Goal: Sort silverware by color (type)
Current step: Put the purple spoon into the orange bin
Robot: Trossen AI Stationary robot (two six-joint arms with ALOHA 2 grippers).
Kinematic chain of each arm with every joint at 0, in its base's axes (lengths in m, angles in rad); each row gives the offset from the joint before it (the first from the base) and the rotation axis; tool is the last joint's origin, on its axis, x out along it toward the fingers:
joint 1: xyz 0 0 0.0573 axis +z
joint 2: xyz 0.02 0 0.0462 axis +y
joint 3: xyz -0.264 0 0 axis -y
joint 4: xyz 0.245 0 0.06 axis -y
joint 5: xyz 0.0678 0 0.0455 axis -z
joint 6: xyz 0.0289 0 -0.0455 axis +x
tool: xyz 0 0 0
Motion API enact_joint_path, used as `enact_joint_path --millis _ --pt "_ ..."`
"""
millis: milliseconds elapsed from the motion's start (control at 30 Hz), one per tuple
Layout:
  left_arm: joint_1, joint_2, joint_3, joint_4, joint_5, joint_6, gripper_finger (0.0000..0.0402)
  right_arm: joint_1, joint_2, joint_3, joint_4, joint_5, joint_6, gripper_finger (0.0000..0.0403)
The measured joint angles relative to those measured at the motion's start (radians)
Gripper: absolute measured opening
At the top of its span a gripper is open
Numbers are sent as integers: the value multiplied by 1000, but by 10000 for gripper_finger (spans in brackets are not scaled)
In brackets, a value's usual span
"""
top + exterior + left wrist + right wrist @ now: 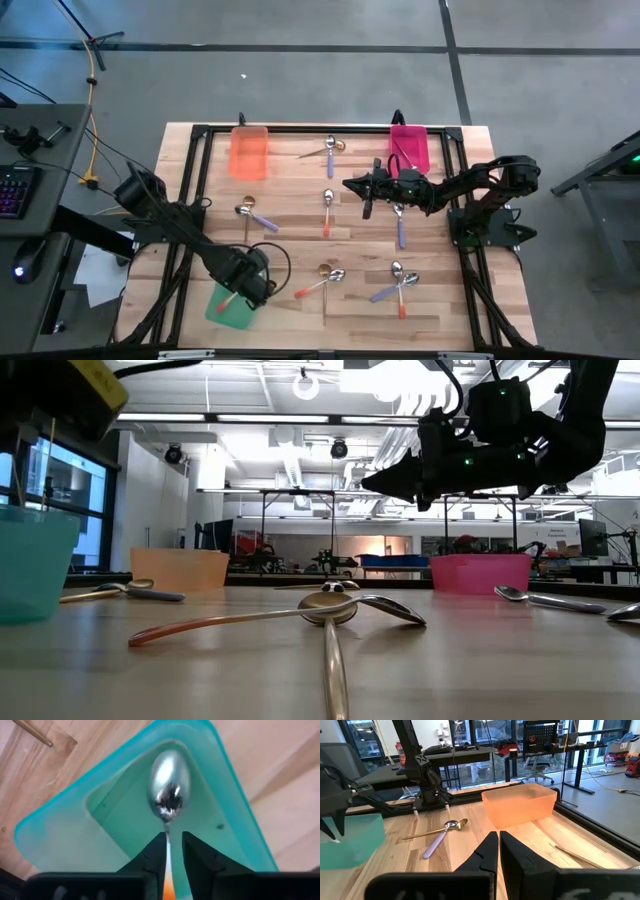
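Left gripper (240, 296) positioned over green tray (222, 310) at table's near left corner, fingers slightly apart above orange-handled spoon (169, 790) lying inside the tray. Right gripper (366, 190) raised above mid-table near pink tray (411, 150), fingers pressed together, holding nothing. Remaining spoons (328, 210) scattered across wooden table (300, 190), some crossed in pairs. Orange tray (249, 152) at far left.

Orange tray (249, 152), pink tray (410, 148), green tray (222, 308).
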Motion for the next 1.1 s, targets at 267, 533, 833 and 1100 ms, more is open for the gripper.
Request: enact_joint_path --millis 267,533,833,1100 --pt "10 -114 0 1 -103 168 37 3 0 0 0 -16 4 4" --pt "175 -293 -151 318 -202 540 2 3 -75 0 -127 -19 11 4" --pt "462 -391 -503 1022 -72 902 0 55 -267 15 -519 144 78 4" --pt "710 -352 -643 1375 75 1047 0 101 -241 131 -812 306 226 4"
